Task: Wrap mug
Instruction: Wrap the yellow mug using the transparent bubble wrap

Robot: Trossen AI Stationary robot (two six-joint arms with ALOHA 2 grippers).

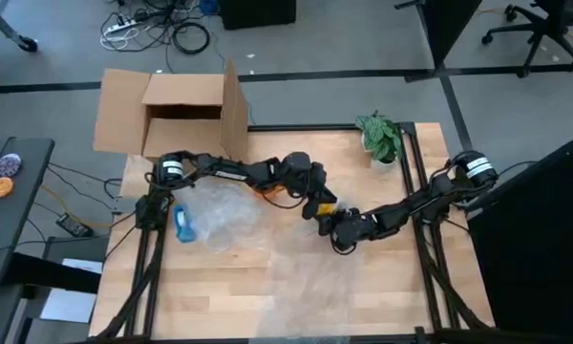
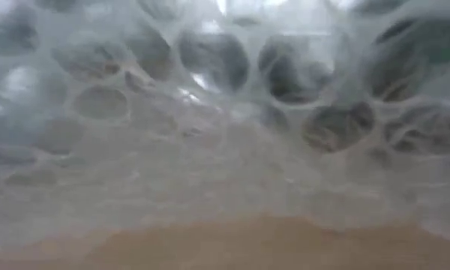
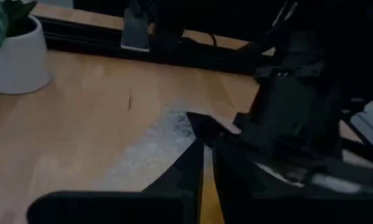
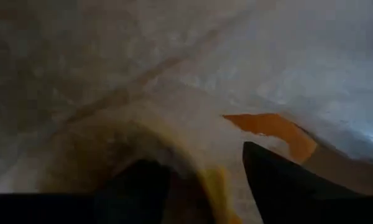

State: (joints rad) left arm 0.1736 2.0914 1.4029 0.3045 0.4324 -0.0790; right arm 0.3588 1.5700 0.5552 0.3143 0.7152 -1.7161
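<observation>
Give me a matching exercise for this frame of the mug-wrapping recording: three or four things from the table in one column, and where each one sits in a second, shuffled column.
Things
1. cardboard box
2. potted plant
3. crumpled bubble wrap
4. left hand and right hand

Places
A. on the left part of the table, beside a blue item
B. close together near the table's middle, at a yellow object
C. at the table's far left corner, flaps open
D. at the far edge, toward the right

Pairs: 1-C, 2-D, 3-A, 4-B
</observation>
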